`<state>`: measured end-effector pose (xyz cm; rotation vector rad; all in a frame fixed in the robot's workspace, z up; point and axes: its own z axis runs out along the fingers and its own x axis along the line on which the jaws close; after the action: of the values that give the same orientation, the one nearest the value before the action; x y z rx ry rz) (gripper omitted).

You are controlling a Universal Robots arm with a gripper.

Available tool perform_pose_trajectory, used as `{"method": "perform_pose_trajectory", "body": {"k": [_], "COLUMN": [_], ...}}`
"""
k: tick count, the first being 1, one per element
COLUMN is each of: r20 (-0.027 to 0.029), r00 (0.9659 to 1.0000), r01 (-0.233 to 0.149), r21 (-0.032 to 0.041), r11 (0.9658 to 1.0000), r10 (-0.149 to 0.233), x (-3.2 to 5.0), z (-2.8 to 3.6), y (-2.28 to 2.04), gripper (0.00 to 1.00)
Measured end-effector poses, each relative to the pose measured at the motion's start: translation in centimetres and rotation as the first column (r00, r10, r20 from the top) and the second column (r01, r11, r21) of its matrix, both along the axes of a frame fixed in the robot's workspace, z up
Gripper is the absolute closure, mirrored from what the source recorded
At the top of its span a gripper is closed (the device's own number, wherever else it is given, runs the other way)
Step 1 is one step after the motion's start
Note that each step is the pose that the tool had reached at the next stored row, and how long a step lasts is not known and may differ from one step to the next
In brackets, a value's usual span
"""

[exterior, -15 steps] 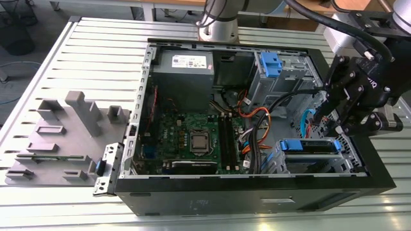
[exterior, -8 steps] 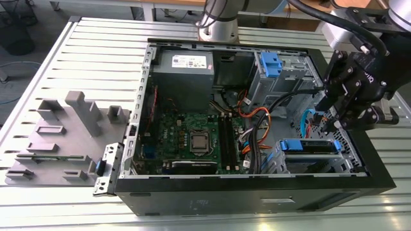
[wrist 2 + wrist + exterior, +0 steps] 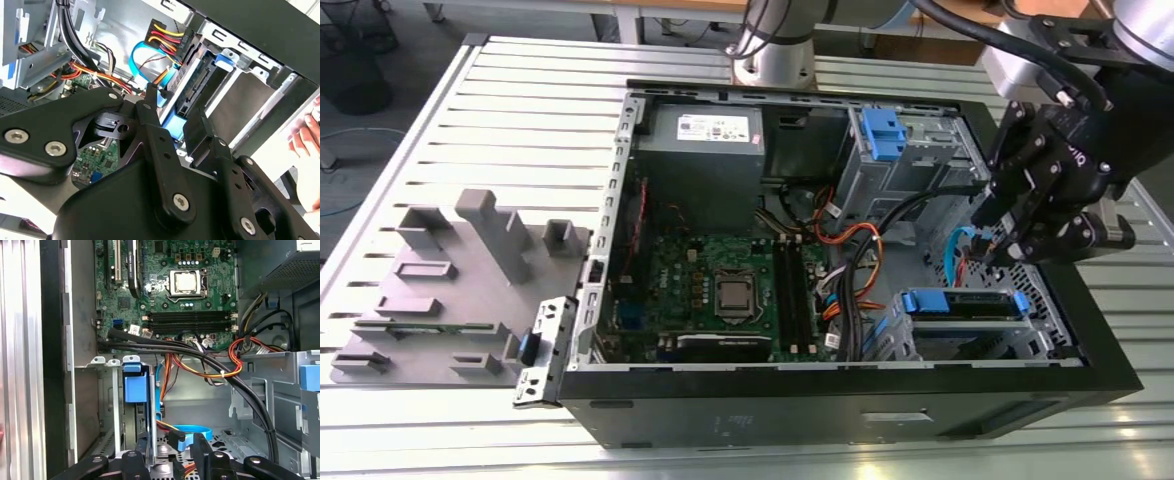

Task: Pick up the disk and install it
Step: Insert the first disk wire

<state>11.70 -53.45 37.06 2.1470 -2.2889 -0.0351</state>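
Slatted metal counter (image 3: 520, 110) with an open computer case (image 3: 854, 400) lying on it and a grey moulded fixture (image 3: 467, 280) just beside the case on the exterior view's left. Motherboard (image 3: 720, 290) sits in the case floor; the power supply (image 3: 707, 135) is at the far end.

The disk (image 3: 967, 305) sits inside the lower drive cage (image 3: 901, 335) at the case's near corner on the exterior view's right, with its blue bracket at the cage mouth. In the second wrist view the disk (image 3: 200, 87) shows its connector end, with a blue cable (image 3: 137, 55) and coloured power wires (image 3: 165, 35) just beside it.

Gripper (image 3: 1014, 250) hangs over that corner of the case, above the cage. In both wrist views the fingers (image 3: 155, 135) are released, with a narrow gap and nothing gripped. They are near the disk but not touching it.

A second blue bracket (image 3: 881, 135) sits in the upper bay. A person's hand (image 3: 306, 135) shows beyond the case edge in the second wrist view.
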Motion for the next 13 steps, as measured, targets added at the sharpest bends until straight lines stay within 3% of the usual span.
{"method": "perform_pose_trajectory", "body": {"k": [7,9,13], "r20": [0.0,-0.0001,-0.0003], "r00": [1.0,1.0,1.0], "r01": [0.0,0.0,0.0], "r21": [-0.0009,-0.0092,-0.0328], "r11": [1.0,1.0,0.9995], "r10": [0.0,0.0,0.0], "x": [0.01,0.01,0.01], "z": [-0.18,-0.34,-0.61], "y": [0.06,0.05,0.05], "gripper": [0.52,0.52,0.52]}}
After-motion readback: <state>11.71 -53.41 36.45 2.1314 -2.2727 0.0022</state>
